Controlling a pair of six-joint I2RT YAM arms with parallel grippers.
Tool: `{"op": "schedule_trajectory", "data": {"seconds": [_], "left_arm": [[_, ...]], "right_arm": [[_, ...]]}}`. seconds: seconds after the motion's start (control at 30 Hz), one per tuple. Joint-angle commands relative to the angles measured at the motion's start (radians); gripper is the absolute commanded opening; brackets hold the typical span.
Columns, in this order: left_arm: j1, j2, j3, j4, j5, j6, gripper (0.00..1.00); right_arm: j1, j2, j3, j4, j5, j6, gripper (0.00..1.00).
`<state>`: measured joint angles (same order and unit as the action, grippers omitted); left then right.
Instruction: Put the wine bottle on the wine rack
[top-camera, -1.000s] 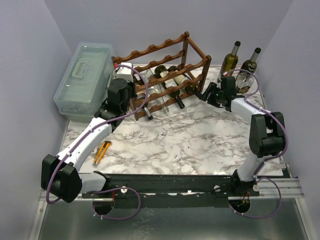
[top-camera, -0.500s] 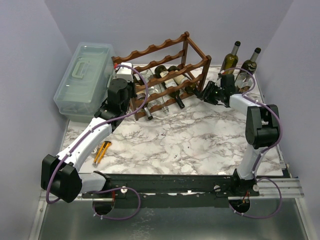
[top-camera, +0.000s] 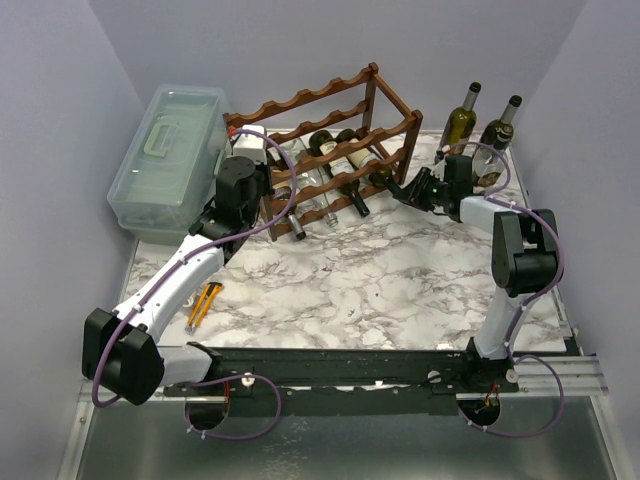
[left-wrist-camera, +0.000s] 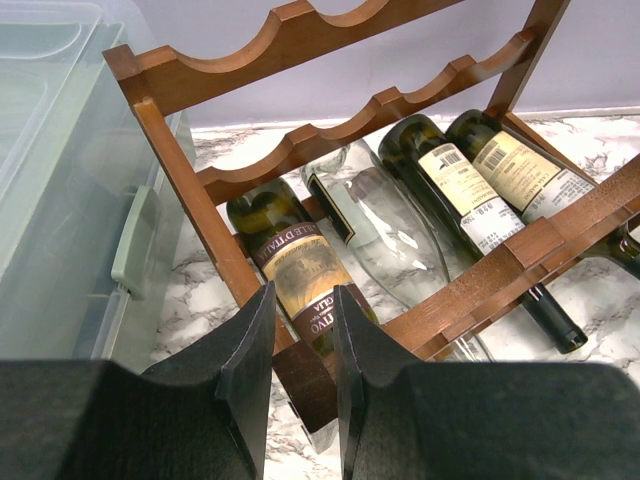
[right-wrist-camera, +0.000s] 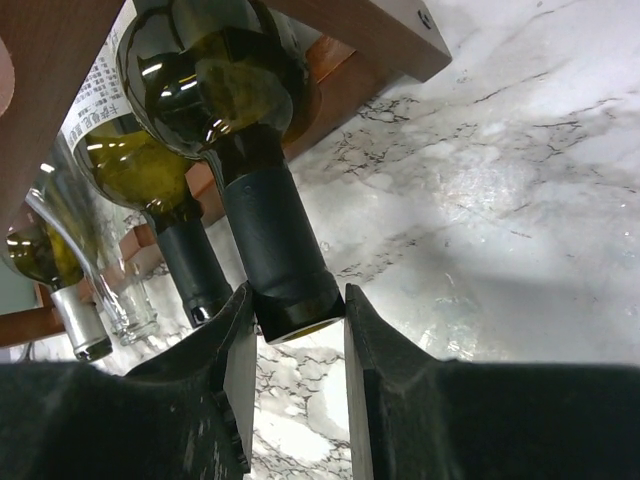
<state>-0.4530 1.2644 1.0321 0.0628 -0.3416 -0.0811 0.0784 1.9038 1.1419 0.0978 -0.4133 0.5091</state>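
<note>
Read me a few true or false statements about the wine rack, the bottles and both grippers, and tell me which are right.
The top tier of the rack holds bottles. False: it is empty; the stored bottles lie lower down.
Two upright bottles stand on the table right of the rack. True.
The left gripper hangs open over the table. False: it is shut on the rack's wooden frame.
The right gripper is closed on the neck of a lying bottle. True.

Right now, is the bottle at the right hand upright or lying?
Lying: the bottle rests on the wine rack, neck inside the right hand.
</note>
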Motion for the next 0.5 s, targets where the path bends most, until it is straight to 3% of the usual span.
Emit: {"op": "schedule_trajectory", "data": {"seconds": [0.0,0.27,0.47], "left_arm": [[-0.01,0.033,-0.004,-0.058,0.041,0.0,0.27],[-0.01,0.032,-0.003,-0.058,0.035,0.003,0.24],[-0.01,0.034,-0.002,-0.06,0.035,0.003,0.23]], "right_arm": [[0.003,0.057,-0.041,0.055,-0.004,0.024,0.02],[0.003,0.092,-0.032,0.08,-0.023,0.046,0.0],[0.003,0.039,-0.154,0.186,-0.042,0.123,0.01]]}}
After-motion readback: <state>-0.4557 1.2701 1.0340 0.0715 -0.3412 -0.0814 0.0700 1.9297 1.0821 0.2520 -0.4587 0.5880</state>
